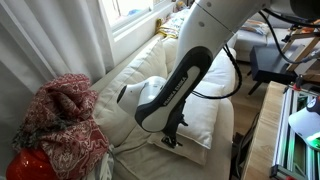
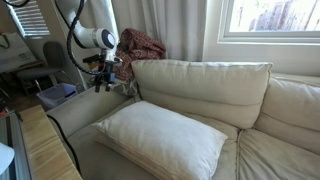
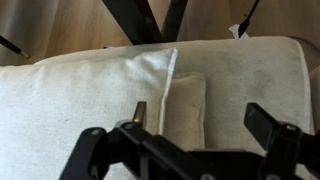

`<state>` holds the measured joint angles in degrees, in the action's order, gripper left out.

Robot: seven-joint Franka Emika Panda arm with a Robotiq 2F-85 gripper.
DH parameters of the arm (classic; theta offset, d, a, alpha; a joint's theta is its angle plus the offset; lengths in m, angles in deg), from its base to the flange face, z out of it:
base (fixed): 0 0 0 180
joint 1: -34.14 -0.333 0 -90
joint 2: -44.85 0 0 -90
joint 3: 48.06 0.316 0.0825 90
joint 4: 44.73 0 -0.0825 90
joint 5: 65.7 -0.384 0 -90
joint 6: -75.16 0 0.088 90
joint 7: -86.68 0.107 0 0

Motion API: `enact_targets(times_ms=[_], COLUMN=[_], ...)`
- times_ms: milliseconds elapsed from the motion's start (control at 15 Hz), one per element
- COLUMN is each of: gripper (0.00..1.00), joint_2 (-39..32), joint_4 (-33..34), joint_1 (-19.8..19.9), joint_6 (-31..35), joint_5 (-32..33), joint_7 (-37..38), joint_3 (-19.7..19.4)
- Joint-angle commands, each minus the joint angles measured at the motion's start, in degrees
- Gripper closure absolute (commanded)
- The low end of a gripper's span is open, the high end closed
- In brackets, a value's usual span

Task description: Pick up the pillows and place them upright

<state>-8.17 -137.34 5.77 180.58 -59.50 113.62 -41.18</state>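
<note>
One cream pillow (image 2: 165, 140) lies flat on the sofa seat; it also shows in an exterior view (image 1: 205, 112). I can pick out a second cream pillow beneath it. My gripper (image 2: 103, 78) hangs over the pillows' end and the sofa seat beside it; it also shows in an exterior view (image 1: 172, 138). In the wrist view the gripper (image 3: 200, 112) is open and empty, its two fingers spread above seamed cream fabric (image 3: 185, 105).
A red patterned blanket (image 2: 140, 45) is heaped behind the sofa's end, also in an exterior view (image 1: 62, 120). Fixed back cushions (image 2: 200, 85) stand behind the seat. Wooden floor (image 3: 80, 25) and dark stand legs (image 3: 150, 18) lie beyond the seat's front edge. Desks and equipment (image 1: 290, 60) stand nearby.
</note>
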Motion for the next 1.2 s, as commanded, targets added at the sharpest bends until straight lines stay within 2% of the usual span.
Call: enact_targets(times_ms=[0,133,200,400,600,733,933,1133], gripper=[0.0,0.0,0.0,0.0,0.0,0.0,0.0,0.0], joint_2=[-0.2,-1.6,-1.7,-3.1,-5.3,-7.1,-9.4,-11.1], joint_4=[0.4,0.5,-0.8,-4.0,-6.4,-6.8,-6.3,-5.5], joint_1=[-0.2,-2.3,-1.2,-0.2,-1.6,-3.1,-5.4,-7.4], joint_6=[-0.2,2.1,5.9,16.3,25.1,28.0,28.6,29.2], joint_5=[-0.1,4.6,5.1,5.6,7.1,8.8,10.8,11.5], joint_7=[-0.1,0.5,-1.4,-0.6,1.7,3.1,5.6,7.3], joint_3=[-0.2,-2.5,-2.0,-2.9,-6.2,-8.8,-11.8,-13.1])
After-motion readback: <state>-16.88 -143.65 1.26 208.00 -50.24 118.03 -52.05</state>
